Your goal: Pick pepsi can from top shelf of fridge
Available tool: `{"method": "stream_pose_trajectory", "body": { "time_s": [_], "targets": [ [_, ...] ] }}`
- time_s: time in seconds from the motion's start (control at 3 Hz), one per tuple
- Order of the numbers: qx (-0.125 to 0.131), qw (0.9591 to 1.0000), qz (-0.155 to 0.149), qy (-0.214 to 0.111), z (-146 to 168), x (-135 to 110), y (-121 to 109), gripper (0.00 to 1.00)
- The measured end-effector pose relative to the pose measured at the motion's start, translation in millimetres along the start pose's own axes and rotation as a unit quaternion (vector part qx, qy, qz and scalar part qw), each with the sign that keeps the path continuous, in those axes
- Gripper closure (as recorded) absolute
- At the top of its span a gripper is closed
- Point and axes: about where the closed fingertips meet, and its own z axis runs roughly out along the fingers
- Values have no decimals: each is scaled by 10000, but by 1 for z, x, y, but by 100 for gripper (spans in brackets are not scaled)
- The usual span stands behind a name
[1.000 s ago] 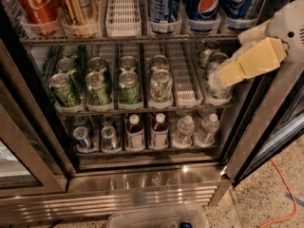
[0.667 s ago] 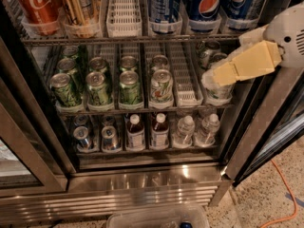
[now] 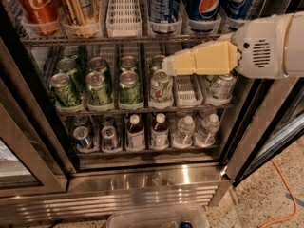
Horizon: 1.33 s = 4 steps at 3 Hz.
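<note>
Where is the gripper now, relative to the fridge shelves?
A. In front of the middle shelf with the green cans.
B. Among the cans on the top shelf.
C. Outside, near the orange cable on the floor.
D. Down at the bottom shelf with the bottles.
A: the gripper is just below the top shelf, at the level of the green cans.

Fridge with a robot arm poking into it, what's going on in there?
A robot is trying to get the pepsi can from the fridge. Its claw hangs in front of the row of green cans, just under the top shelf. The pepsi can stands on that shelf, above the claw in the picture, and has not been picked yet.
</note>
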Motion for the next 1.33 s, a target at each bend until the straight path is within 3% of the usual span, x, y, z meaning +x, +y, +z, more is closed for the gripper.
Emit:
{"method": "stream_pose_trajectory", "body": {
  "time_s": [0.33, 0.67, 1.33],
  "targets": [
    [13, 9983, 190, -544, 12, -19, 6, 0],
    [-169, 9958, 94, -890, 21, -35, 13, 0],
    [-206, 9937, -447, -1010, 37, -45, 12, 0]
  ]
}}
